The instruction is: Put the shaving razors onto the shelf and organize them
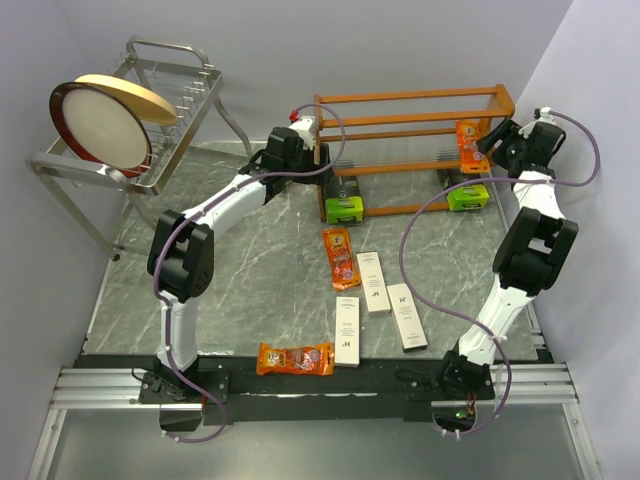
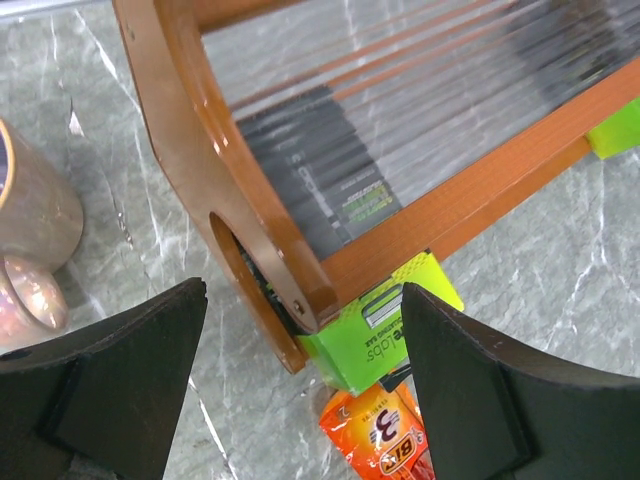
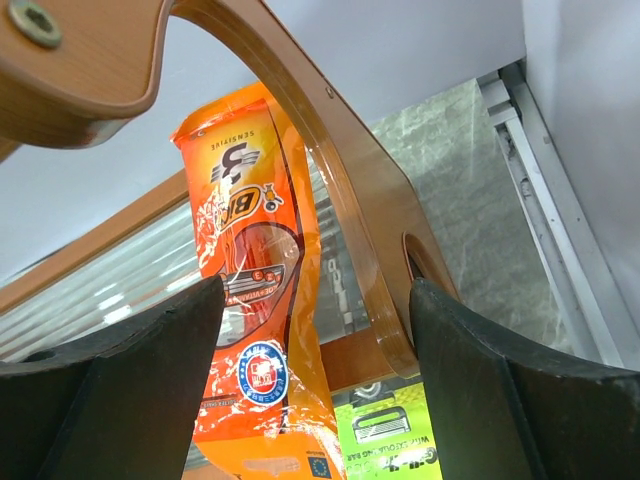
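The orange-brown shelf (image 1: 410, 140) stands at the back. A lime-green pack sits under each end of it, one at the left (image 1: 344, 208) and one at the right (image 1: 467, 196). An orange packet (image 1: 468, 145) stands on the shelf's right end. My right gripper (image 3: 318, 300) is open around this packet (image 3: 255, 300) without pinching it. My left gripper (image 2: 303, 330) is open and empty above the shelf's left end panel (image 2: 200, 150) and the left green pack (image 2: 385, 335). On the table lie two orange packets (image 1: 341, 257) (image 1: 295, 358) and three white boxes (image 1: 373, 282) (image 1: 347, 331) (image 1: 405, 316).
A silver wire rack with round plates (image 1: 130, 110) stands at the back left. A mauve mug (image 2: 30, 230) sits left of the shelf's end. Walls close in on both sides. A metal rail (image 1: 320, 385) runs along the front edge.
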### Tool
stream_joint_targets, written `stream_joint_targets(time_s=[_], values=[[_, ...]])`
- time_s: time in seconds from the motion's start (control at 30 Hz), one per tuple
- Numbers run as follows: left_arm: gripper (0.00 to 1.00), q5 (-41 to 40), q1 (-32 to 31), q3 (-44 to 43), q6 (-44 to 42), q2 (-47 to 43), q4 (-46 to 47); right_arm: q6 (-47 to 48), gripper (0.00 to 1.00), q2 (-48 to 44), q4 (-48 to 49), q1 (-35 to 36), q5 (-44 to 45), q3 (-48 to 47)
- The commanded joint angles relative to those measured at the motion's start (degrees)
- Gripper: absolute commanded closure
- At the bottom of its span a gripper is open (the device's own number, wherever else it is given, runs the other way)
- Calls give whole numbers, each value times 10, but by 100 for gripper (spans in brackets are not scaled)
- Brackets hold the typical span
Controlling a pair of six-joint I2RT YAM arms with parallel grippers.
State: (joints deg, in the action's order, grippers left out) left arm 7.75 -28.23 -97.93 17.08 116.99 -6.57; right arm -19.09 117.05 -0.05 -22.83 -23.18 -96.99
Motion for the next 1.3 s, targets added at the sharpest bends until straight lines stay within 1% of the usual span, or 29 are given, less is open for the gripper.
stream_joint_targets(time_s=[0.0,0.07,0.13,0.17,0.27,0.3,0.5,0.73,0.97,1.03,1.07,1.1,1.13,1.17,1.23,1.27], values=[[16,25,-2,-31,-11,8,28,-43,20,-19,28,7,-77,-4],[16,53,-2,-31,-5,13,37,-62,20,-25,34,8,-102,6],[15,79,-1,-31,3,18,47,-74,20,-32,37,9,-109,15],[14,109,0,-31,10,21,56,-76,20,-39,37,9,-110,24],[14,147,0,-32,26,31,62,-80,20,-51,38,9,-112,39],[14,150,0,-31,28,32,76,-79,20,-53,37,9,-114,43],[14,161,0,-25,28,31,77,-88,21,-68,35,9,-122,62],[14,169,-5,-5,25,-7,74,-111,22,-111,44,24,-139,96],[14,169,-10,34,25,-44,71,-117,22,-169,49,33,-140,177],[14,157,-13,45,26,-56,67,-111,22,-187,47,33,-136,192],[13,116,-15,48,25,-61,67,-104,22,-191,42,33,-127,202],[11,81,-17,49,26,-66,34,-93,21,-197,38,32,-117,206],[6,40,-23,52,25,-77,20,-88,21,-208,37,31,-109,209],[1,-21,-24,55,25,-84,10,-79,20,-213,38,24,-101,210],[1,-68,-24,67,30,-112,-16,-69,18,-233,25,18,-84,198],[0,-77,-23,72,29,-123,-24,-62,17,-239,20,12,-62,195]])
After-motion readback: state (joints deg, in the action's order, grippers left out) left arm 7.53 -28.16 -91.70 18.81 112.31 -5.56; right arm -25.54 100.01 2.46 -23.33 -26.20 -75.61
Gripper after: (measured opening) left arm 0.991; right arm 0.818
